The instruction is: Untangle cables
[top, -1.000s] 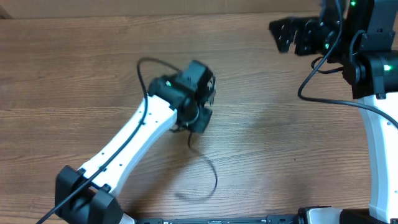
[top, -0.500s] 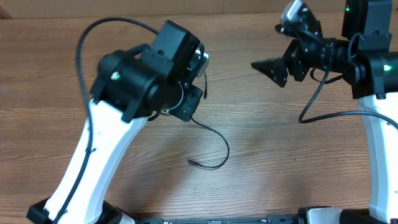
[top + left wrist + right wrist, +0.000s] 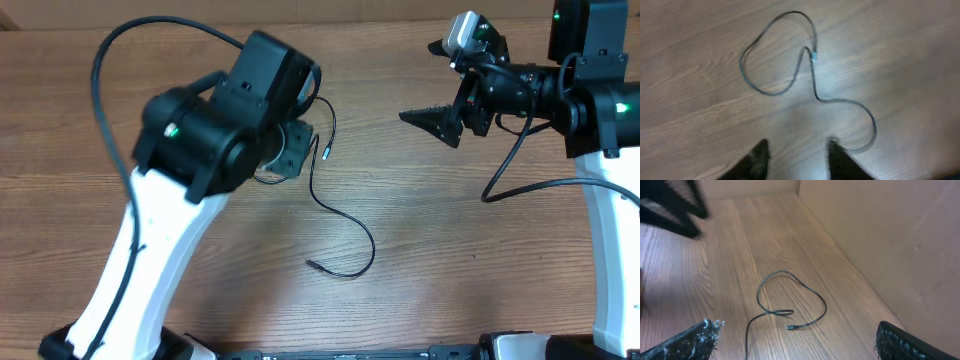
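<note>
Left tool (image 3: 797, 161) nearer, parted, empty; cable (image 3: 813, 75) lies just ahead, sprawled lengthwise on counter (image 3: 695, 35). Right tool (image 3: 797, 345) spread wide, well apart.

a brown wood-grain table (image 3: 470, 270) is seen, and on it a thin black cable (image 3: 372, 245) is laid out in a loose loop with a winding tail, one small plug end (image 3: 310, 264) being rested flat on the wood.
</note>
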Action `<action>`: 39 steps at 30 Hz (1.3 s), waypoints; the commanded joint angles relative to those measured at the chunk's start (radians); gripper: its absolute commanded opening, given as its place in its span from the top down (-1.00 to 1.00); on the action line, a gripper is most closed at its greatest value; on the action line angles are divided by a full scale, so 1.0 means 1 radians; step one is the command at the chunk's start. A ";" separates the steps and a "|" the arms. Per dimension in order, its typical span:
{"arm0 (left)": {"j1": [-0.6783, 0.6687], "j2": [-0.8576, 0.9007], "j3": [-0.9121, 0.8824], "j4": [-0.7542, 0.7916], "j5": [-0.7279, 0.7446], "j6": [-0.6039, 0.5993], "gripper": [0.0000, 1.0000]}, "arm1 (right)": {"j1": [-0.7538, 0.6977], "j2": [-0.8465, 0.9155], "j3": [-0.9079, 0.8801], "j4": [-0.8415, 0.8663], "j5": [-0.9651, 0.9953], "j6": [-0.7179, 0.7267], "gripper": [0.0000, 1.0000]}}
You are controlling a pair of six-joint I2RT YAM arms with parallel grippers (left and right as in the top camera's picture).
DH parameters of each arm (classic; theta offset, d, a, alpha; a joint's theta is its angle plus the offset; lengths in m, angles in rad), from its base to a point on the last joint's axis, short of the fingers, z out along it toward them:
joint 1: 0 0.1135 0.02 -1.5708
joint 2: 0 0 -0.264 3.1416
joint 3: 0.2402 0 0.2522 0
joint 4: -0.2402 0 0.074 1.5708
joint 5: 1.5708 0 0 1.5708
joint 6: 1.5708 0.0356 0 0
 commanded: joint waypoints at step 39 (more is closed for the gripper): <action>0.158 0.468 0.033 0.229 0.006 -0.146 0.91 | 0.004 0.008 0.000 -0.027 -0.158 0.037 -1.00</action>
